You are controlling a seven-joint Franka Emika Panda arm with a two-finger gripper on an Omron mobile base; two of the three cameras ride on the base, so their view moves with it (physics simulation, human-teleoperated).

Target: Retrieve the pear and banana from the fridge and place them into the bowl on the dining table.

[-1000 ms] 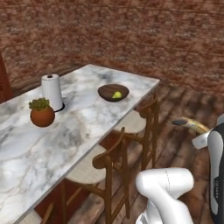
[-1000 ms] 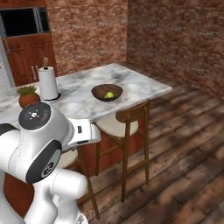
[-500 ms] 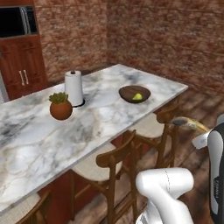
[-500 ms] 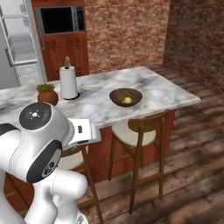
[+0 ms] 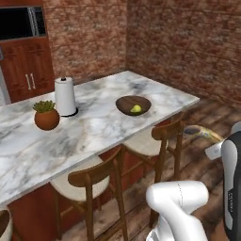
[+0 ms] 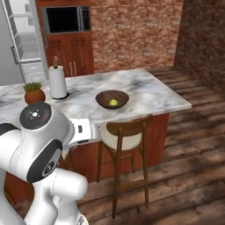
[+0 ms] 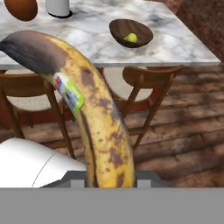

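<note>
One fruit, the pear, already lay in the bowl on the table; the other, the banana, was clamped in the gripper, its spotted length running up and away from the hand with a sticker near the middle. In the left base view the banana showed off the table's near corner, out over the wooden floor and well apart from the bowl.

Over the last second the whole scene had swung in both base views: the table turned to lie more squarely ahead, and the bowl slid toward the middle of the picture. That was the base driving, not the things moving; the bowl, the paper towel roll and the plant pot kept their places relative to each other. The grip on the banana stayed closed throughout.

I judged the task about half done: the carry was under way, and what remained was to close in past the stools, reach over the bowl and let go.
</note>
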